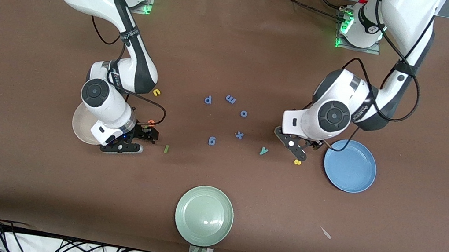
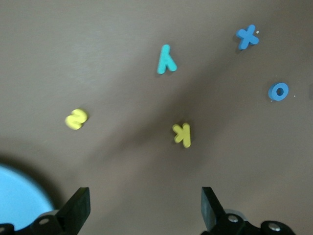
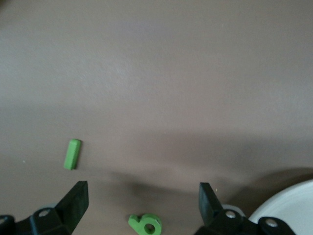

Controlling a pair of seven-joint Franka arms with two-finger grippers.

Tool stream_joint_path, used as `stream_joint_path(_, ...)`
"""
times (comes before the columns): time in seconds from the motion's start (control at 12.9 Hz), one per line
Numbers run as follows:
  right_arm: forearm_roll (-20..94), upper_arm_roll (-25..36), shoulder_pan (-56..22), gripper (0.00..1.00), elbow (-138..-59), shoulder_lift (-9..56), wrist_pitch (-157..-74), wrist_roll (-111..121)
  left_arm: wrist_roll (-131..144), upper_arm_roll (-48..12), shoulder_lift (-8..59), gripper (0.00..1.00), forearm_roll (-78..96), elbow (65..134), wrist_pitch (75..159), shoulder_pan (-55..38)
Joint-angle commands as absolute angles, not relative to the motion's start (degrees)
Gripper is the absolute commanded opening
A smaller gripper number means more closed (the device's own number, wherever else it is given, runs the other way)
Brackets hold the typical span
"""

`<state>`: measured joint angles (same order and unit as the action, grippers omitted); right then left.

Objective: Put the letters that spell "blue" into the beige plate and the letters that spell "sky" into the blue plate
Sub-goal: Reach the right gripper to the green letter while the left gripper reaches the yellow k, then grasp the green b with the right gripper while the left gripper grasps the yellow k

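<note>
Over the table beside the beige plate (image 1: 81,127), my right gripper (image 3: 142,208) hung spread and empty above the green b (image 3: 145,223), l (image 3: 72,154) nearby. Left gripper (image 2: 144,208), likewise wide, was beside the blue plate (image 1: 350,166), near k (image 2: 182,134). Rec: centre on b, descend straight.

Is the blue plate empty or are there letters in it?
Empty. The blue plate shows only bare blue, and the yellow s lies on the table beside it.
</note>
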<state>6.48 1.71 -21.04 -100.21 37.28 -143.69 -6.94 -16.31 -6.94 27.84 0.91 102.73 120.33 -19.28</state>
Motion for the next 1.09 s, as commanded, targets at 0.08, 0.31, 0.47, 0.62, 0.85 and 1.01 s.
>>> stream_joint_path(0.08,5.8,1.9,-22.8,1.00,-107.6,34.9,-149.7,-9.4,-16.4,-6.7,27.0,1.00,0.7,113.2,134.2,-21.9)
stream_joint_path(0.31,6.1,1.9,-24.5,1.00,-112.7,34.2,-155.7,-12.3,-8.4,-6.7,28.5,1.00,-2.3,113.1,135.4,-25.0)
stream_joint_path(0.47,5.8,1.9,-24.4,1.00,-112.6,34.2,-155.7,-12.0,-6.7,-6.7,30.2,1.00,-2.7,113.2,138.2,-25.1)
stream_joint_path(0.62,5.8,2.1,-24.4,0.99,-112.9,34.0,-155.6,-11.6,-6.2,-6.7,30.5,1.00,-2.7,113.7,138.9,-25.7)
stream_joint_path(0.85,5.8,2.4,-24.4,0.91,-113.6,34.0,-155.6,-11.4,-2.9,-6.6,31.4,0.98,-5.3,114.7,140.9,-27.0)
stream_joint_path(1.01,5.8,2.4,-24.4,0.78,-114.1,33.9,-155.6,-11.4,-0.8,-6.6,32.0,0.94,-8.0,114.3,141.7,-27.0)
